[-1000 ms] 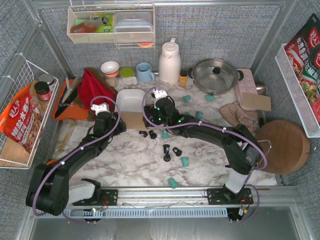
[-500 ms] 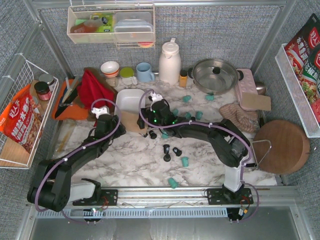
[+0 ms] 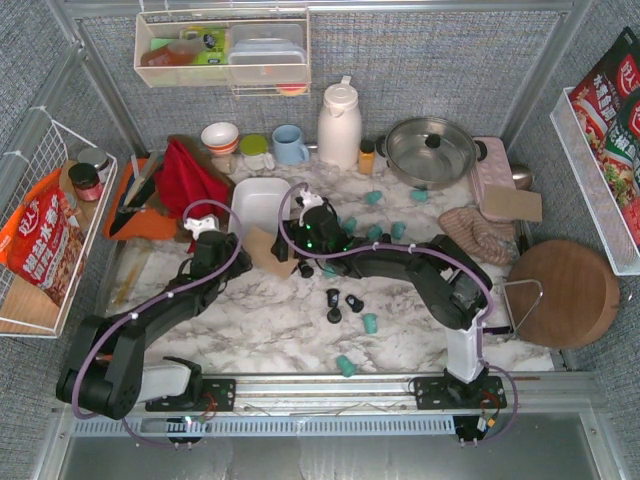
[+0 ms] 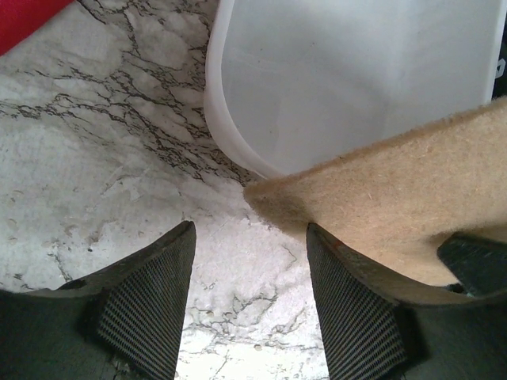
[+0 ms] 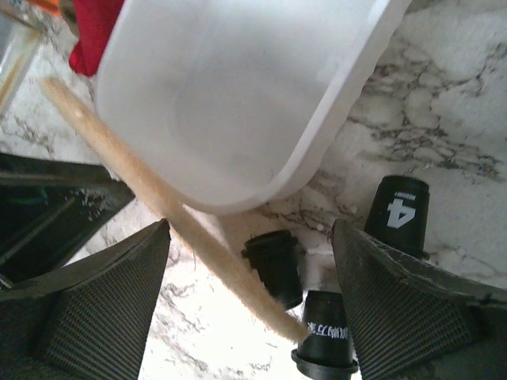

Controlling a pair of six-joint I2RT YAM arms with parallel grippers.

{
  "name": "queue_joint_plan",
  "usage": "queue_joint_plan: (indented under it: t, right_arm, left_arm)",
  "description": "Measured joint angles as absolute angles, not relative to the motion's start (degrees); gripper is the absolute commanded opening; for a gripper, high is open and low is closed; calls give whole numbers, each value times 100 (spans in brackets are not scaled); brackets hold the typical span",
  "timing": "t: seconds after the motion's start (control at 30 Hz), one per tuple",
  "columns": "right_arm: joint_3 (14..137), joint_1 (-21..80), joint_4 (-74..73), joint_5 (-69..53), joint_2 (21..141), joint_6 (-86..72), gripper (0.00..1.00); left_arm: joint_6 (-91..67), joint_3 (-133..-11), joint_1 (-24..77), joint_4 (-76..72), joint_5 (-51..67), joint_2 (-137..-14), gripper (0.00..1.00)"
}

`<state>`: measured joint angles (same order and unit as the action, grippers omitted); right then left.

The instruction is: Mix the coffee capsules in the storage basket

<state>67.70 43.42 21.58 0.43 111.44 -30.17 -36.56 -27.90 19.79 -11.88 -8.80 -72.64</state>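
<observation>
We find the storage basket (image 5: 238, 95) empty on the marble surface (image 3: 250, 325), with the coffee capsules (image 5: 400, 210) scattered outside it, three black ones just beside. The left end effector (image 4: 247, 237) and right end effector (image 5: 249, 237) are both spread, gripping nothing. We judge the capsules light, rigid and slick: pinch across the body.

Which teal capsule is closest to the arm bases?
The lone teal capsule ahead of the front rail; every other teal one sits farther up the table.
</observation>
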Motion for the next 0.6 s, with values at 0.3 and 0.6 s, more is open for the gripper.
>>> queue_joint_plan:
  t: [0.3,0.6]
  right_arm:
    - [6646,4344,1990,-390,11098,-2652,55]
    - [6718,4351,1653,-674,10903,-2314,4]
  left_arm:
    - [-3712,-2742,1979,-1328,-834,-7303,67]
    - [-3752,-2783,1977,-1262,-803,-6987,68]
